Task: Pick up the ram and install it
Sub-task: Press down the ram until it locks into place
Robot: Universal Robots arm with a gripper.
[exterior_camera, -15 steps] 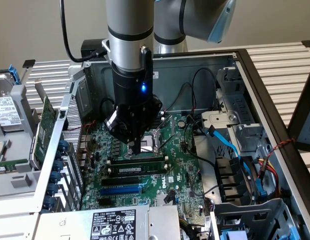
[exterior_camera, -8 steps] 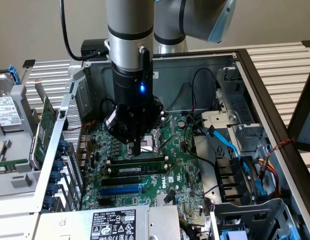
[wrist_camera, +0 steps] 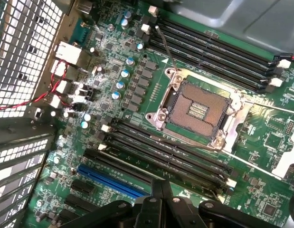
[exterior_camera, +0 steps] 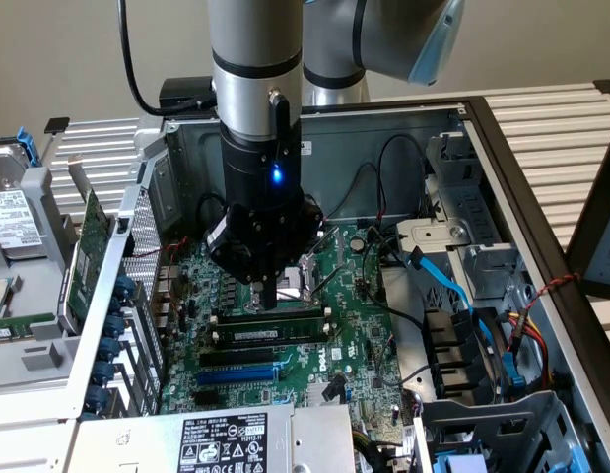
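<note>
The ram (exterior_camera: 270,334), a long thin stick with a white label strip, stands on edge in a black memory slot on the green motherboard (exterior_camera: 354,286), just in front of the CPU socket (exterior_camera: 295,276). My gripper (exterior_camera: 268,299) points straight down with its narrow fingers shut and nothing between them. Its tips are right over the ram's top edge, near the middle of its length; I cannot tell whether they touch. In the wrist view the shut gripper (wrist_camera: 161,186) hangs over the row of dark memory slots (wrist_camera: 165,152) beside the CPU socket (wrist_camera: 199,111).
The open computer case (exterior_camera: 502,158) surrounds the board. A blue slot (exterior_camera: 236,374) lies in front of the ram, and a power supply (exterior_camera: 226,439) sits nearer still. Cables and a blue lead (exterior_camera: 452,286) crowd the exterior view's right. A green expansion card (exterior_camera: 83,256) and a hard drive (exterior_camera: 14,222) lie outside, at its left.
</note>
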